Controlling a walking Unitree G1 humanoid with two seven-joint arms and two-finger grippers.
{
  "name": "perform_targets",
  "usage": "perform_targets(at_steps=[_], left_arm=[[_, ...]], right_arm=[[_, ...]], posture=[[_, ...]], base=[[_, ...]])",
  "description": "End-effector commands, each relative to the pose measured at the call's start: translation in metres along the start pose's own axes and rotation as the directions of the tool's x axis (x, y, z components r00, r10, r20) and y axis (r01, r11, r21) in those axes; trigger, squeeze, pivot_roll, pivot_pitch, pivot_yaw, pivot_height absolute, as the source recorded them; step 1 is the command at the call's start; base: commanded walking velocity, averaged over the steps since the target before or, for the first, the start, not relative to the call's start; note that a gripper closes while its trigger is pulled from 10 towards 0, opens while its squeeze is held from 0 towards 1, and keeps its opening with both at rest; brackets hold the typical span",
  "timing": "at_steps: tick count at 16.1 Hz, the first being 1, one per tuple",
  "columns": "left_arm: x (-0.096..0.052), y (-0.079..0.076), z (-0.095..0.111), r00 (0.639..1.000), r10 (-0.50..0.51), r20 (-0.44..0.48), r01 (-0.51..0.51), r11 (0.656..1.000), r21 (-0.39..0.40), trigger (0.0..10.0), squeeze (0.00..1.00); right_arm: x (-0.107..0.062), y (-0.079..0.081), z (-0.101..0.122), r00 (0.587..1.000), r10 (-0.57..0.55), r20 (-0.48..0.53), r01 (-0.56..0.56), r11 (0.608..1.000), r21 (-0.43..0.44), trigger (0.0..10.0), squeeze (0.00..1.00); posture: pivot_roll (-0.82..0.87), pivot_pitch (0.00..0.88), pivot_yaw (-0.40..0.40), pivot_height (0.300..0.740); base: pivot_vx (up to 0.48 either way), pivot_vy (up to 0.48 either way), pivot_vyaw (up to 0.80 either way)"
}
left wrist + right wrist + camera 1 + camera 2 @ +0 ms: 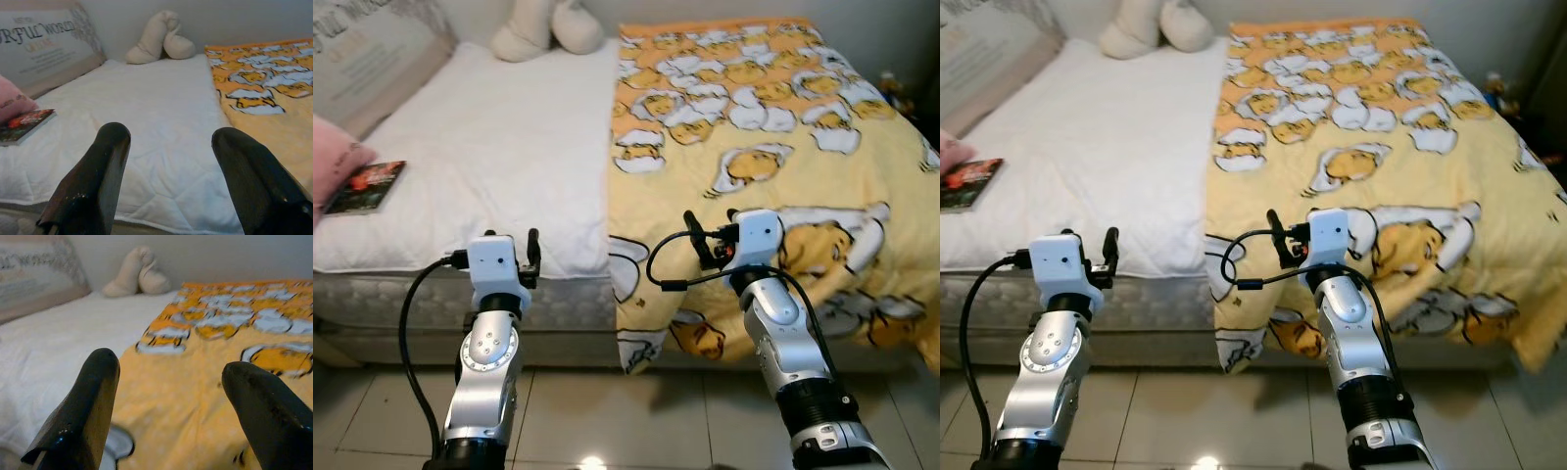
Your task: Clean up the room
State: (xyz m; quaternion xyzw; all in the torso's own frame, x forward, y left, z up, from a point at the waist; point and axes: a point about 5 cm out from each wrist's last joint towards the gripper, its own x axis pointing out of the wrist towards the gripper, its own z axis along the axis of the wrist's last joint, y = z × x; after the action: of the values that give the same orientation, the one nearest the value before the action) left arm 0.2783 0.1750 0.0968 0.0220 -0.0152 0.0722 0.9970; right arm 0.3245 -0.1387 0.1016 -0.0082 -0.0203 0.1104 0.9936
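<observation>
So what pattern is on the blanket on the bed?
The blanket is yellow with white-and-orange cartoon figures, clearest in the left eye view.

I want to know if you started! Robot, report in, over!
Left gripper open, over white sheet. Right gripper open, over yellow blanket covering half the bed. Book lies at the sheet's left edge. Nothing held yet.

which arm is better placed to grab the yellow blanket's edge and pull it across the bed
Right. The right gripper hangs open just over the yellow blanket, near its folded edge. The left gripper is open over the bare white mattress cover, farther from the blanket.
</observation>
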Motion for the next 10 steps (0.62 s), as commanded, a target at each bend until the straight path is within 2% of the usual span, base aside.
perform_targets(at_steps=[1,4,5,8,10], left_arm=[[0.001,0.004,0.004,1.000,0.017,0.024,-0.017,1.000,-0.007,10.0,0.00],[0.008,0.005,0.020,0.996,0.034,0.080,-0.031,0.999,-0.039,10.0,0.00],[0.009,0.000,0.020,0.997,-0.007,0.079,0.007,1.000,-0.006,10.0,0.00],[0.003,0.001,0.008,1.000,-0.013,0.022,0.013,1.000,-0.026,10.0,0.00],[-0.004,0.002,-0.008,0.998,-0.031,-0.050,0.031,0.999,-0.013,10.0,0.00]], right_arm=[[0.004,-0.008,0.016,0.996,-0.046,0.078,0.047,0.999,-0.007,10.0,0.00],[0.009,-0.011,0.026,0.992,-0.064,0.109,0.062,0.998,0.024,10.0,0.00],[0.010,-0.007,0.021,0.996,-0.037,0.084,0.035,0.999,0.025,10.0,0.00],[0.005,-0.006,0.013,0.998,-0.032,0.050,0.031,0.999,0.026,10.0,0.00],[0.000,-0.004,0.003,1.000,-0.015,0.006,0.014,0.999,0.043,10.0,0.00]], posture=[[-0.15,0.000,0.108,0.740],[-0.15,0.000,0.103,0.740],[-0.15,0.000,0.099,0.740],[-0.15,0.000,0.100,0.740],[-0.14,0.000,0.099,0.740]], base=[[0.000,0.000,0.00],[0.000,0.000,0.00],[0.000,0.000,0.00],[0.000,0.000,0.64],[0.000,0.000,0.55]])
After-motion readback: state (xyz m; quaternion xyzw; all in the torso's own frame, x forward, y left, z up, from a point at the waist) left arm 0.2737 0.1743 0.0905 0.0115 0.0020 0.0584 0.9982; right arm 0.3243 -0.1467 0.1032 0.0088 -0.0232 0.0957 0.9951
